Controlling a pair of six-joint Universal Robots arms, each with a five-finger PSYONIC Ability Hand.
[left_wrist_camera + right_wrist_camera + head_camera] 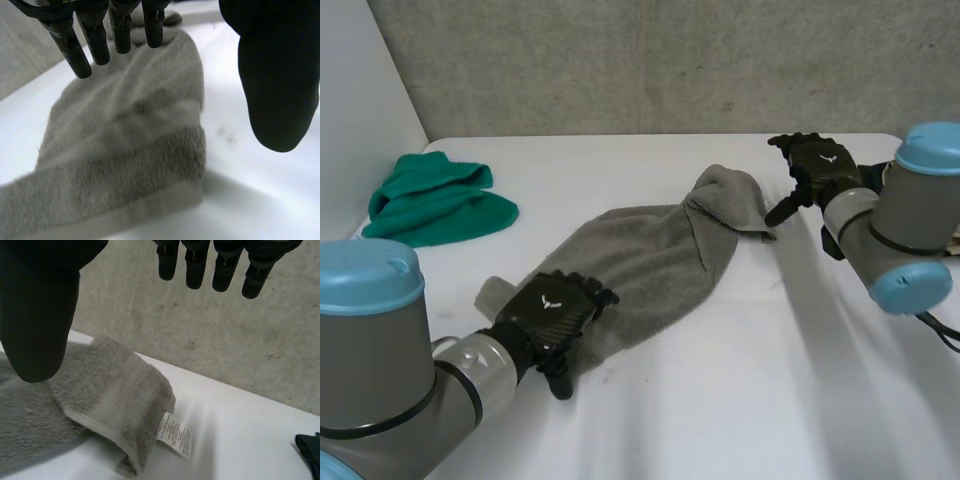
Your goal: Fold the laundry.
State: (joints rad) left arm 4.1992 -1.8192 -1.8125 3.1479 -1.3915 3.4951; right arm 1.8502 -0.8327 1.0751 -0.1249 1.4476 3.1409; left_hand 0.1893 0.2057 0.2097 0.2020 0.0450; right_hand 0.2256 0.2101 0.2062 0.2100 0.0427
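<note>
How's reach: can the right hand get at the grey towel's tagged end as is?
Probably yes. The right hand hovers open just beside the tagged end of the grey towel, apart from it; nothing but bare table lies between them.

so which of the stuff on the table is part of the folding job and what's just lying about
In the job:
grey towel, lying rumpled
left hand, open over its near end
right hand, open by its far end

Lying about:
green cloth, bunched at the far left of the table, untouched
</note>
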